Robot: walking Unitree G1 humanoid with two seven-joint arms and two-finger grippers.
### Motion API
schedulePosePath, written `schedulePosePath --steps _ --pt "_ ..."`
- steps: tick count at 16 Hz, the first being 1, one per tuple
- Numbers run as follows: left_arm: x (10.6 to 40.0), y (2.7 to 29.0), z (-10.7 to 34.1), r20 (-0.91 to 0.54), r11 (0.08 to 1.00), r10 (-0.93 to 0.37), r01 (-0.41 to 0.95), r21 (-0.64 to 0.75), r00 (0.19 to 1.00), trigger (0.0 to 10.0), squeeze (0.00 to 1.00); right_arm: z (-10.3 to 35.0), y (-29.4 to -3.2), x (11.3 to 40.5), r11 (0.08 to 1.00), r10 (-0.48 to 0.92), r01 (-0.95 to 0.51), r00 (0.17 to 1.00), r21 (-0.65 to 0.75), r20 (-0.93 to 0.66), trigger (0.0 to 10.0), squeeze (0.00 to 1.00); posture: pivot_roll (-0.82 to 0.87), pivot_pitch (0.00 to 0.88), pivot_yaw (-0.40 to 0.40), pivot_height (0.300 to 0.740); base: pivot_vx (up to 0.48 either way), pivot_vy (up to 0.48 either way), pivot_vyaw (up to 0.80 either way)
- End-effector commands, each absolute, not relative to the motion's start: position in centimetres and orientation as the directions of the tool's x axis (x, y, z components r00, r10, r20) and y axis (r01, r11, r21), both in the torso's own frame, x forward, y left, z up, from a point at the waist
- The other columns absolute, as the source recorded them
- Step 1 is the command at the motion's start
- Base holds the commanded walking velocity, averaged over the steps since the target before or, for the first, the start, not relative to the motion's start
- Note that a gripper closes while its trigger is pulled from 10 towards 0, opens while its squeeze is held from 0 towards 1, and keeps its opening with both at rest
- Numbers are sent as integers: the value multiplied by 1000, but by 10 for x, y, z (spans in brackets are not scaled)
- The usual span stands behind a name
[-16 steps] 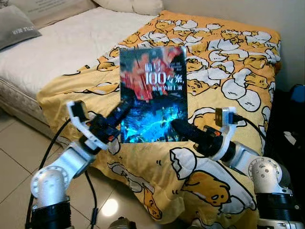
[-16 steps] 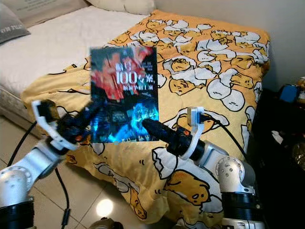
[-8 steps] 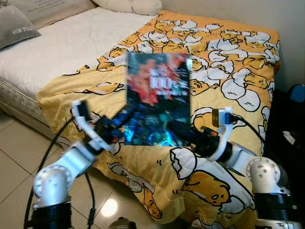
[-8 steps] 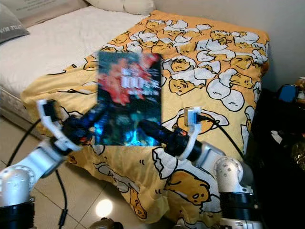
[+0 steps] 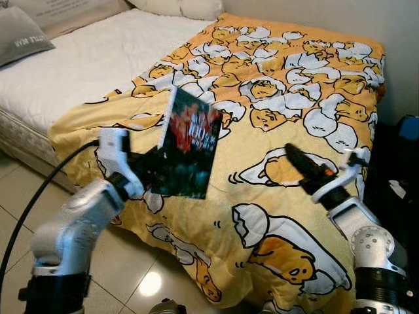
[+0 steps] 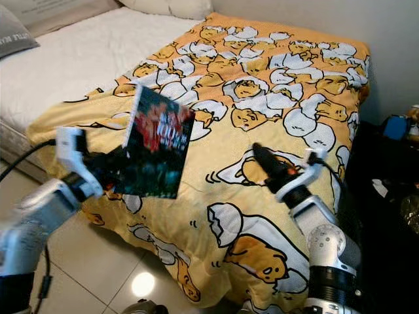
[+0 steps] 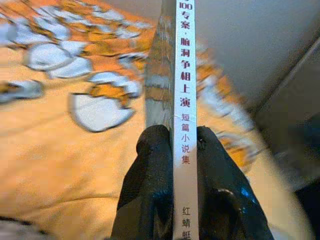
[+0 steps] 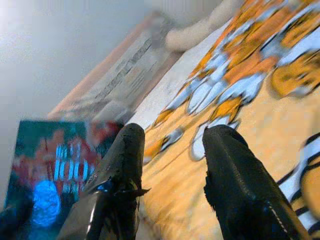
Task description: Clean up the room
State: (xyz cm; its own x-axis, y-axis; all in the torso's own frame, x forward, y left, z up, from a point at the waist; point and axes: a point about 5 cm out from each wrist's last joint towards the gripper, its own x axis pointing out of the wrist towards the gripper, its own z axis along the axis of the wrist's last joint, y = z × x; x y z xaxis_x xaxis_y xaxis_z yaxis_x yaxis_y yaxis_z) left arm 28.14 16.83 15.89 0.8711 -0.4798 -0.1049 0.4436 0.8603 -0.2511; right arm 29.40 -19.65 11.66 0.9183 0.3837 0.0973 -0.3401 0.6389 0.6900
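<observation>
The left hand (image 7: 172,150) pinches the book (image 5: 186,150) at its spine edge, one finger on each cover, spine facing the wrist. The book stands upright in the air, long axis vertical, above the near edge of the bed (image 5: 85,65). The right hand (image 5: 300,162) is apart from it on the right, fingers spread and empty, over the blanket (image 5: 294,85).

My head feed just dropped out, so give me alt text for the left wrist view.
The left gripper is shut on a book, seen edge-on, with one black finger on each side of its white spine printed with red Chinese characters. Behind it, blurred, lies the yellow cartoon-print blanket.
</observation>
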Motion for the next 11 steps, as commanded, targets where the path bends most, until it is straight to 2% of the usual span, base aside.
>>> schedulePosePath --steps 1,3,4,6,7,8,11 --pt "282 168 169 -63 899 -423 410 -153 904 0 0 120 -195 293 692 349 -321 933 646 90 10000 0 -81 0 38 740 0 0 0" --pt "279 162 167 -45 924 -347 333 -186 937 0 0 122 -185 288 765 330 -305 942 568 61 10000 0 -81 0 36 740 0 0 0" --pt "278 159 166 -48 924 -349 336 -184 936 0 0 123 -183 287 773 330 -305 942 556 58 10000 0 -80 0 35 740 0 0 0" --pt "272 158 155 -69 959 -273 266 -93 959 0 0 121 -171 277 835 306 -279 952 474 21 10000 0 -84 5 35 740 0 0 0" --pt "270 160 151 -93 972 -233 229 -58 968 2157 0 119 -169 277 878 284 -258 959 403 -6 10000 0 -82 4 34 740 0 0 0" --pt "267 163 143 -140 980 -197 198 0 970 10000 0 117 -164 277 913 264 -236 964 333 -38 10000 0 -83 10 34 740 0 0 0" --pt "257 160 128 -201 981 -182 191 29 963 10000 0 106 -157 270 962 213 -184 968 203 -133 10000 0 -76 5 18 740 0 0 0"
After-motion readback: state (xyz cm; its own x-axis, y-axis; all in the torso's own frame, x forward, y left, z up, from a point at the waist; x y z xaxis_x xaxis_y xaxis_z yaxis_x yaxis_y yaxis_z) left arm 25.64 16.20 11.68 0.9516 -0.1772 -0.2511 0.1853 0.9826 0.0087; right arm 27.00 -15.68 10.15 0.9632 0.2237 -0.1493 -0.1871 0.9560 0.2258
